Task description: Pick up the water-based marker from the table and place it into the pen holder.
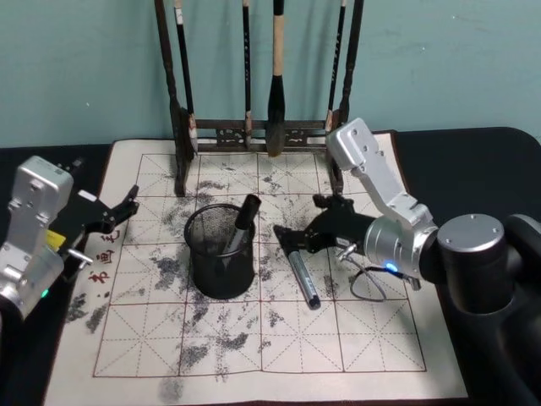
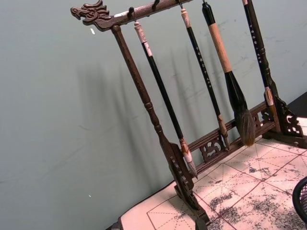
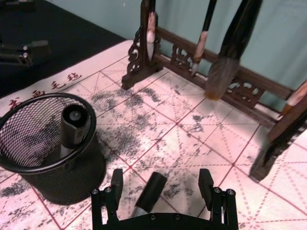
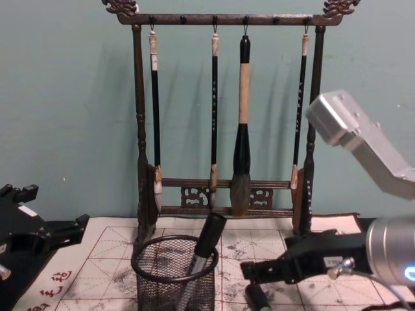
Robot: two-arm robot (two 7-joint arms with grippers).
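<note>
Down low over the white grid mat (image 1: 363, 338), the right tool (image 3: 161, 176), with its two fingers (image 3: 206, 184) spread wide apart. Between those fingers, with a gap on each side, the dark top end of the water-based marker (image 1: 303, 277). Lying flat on the mat, that marker, slanted, just to the right of the pen holder (image 1: 221, 279) and not touching it. Standing upright on the mat, the black mesh pen holder, with another marker (image 1: 246, 216) inside, leaning on the rim with its top end poking out. Off at the left edge of the mat, well apart from the pen holder, the left tool (image 1: 118, 211), fingers spread too, holding nothing. At the back of the mat, by the green wall (image 4: 65, 97), a tall dark wooden brush rack (image 4: 137, 116) with four brushes (image 4: 242, 129) hanging down from its top bar. Lots of black ink smudges all over the mat. Under it all, a black tabletop (image 1: 473, 161).
</note>
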